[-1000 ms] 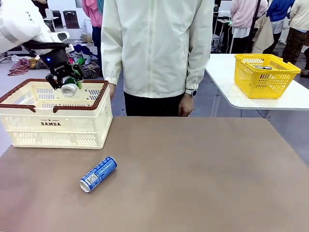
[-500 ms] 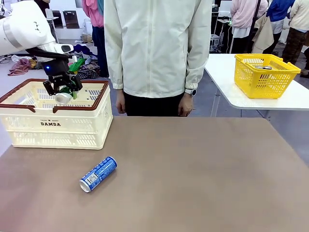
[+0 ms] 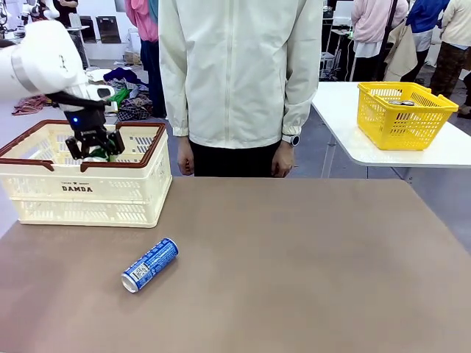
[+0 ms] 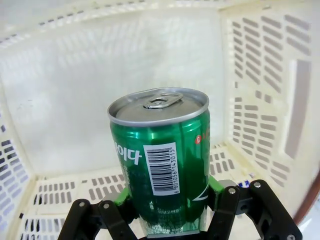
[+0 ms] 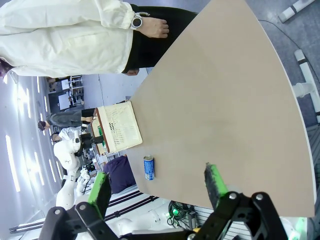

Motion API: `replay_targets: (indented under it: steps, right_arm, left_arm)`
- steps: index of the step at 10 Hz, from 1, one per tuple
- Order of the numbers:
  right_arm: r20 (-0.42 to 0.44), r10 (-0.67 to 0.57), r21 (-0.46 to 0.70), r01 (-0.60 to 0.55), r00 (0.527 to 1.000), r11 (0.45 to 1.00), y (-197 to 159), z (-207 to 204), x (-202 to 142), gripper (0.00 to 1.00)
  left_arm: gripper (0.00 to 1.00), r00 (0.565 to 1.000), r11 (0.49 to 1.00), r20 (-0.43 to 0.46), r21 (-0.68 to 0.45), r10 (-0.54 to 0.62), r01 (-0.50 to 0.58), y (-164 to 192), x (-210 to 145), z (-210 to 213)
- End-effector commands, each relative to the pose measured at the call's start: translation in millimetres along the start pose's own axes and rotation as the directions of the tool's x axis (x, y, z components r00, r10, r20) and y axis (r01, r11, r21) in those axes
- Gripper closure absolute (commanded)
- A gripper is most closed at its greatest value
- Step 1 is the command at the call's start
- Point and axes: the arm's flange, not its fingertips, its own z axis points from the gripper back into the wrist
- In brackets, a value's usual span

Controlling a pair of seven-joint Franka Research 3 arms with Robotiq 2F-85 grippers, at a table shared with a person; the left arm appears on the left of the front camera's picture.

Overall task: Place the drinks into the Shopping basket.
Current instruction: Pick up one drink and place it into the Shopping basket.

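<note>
Green can (image 4: 160, 165) is pinched by the L pincer (image 3: 92, 143): green pads pressed onto its lower body from both sides, silver top sticking out well past the fingertips, barcode facing the wrist cam. Fingertips sit at about rim level of the Shopping basket (image 3: 77, 202), roughly mid-basket, w/ the can dipping inside. Ahead of the can top is the plain basket floor, w/ slotted walls all round the pincer, none touching the can. Step in hand, I'd say: set this can down & let go. To do it well: lower until the top is close to the floor, don't drop from height, and keep off the side walls. Then spread the pads fully & pull straight back along the fingers so nothing snags the rim. Can goes in top-first, so it'll prob. tip & roll once free; the walls should stop it. Blue can (image 3: 150, 265) lies on its side on the table (image 3: 309, 257), outside the basket, well apart from the L pincer. R pincer (image 5: 157, 186) is spread wide, nothing btw its pads, far from both cans.
</note>
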Motion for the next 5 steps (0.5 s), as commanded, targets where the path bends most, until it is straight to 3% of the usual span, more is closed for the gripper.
replay_targets:
  steps: [1, 5]
  right_arm:
    - [-0.009, 0.020, -0.011, -0.020, 1.000, 1.000, 0, 2, -2, 0.00]
    - [-0.009, 0.020, -0.011, -0.020, 1.000, 1.000, 0, 2, -2, 0.00]
  left_arm:
    - [1.00, 1.000, 0.999, 0.013, 0.029, 0.018, -0.018, -1, -10, -23]
    - [1.00, 0.998, 0.998, 0.046, 0.038, 0.046, -0.048, 5, -15, -59]
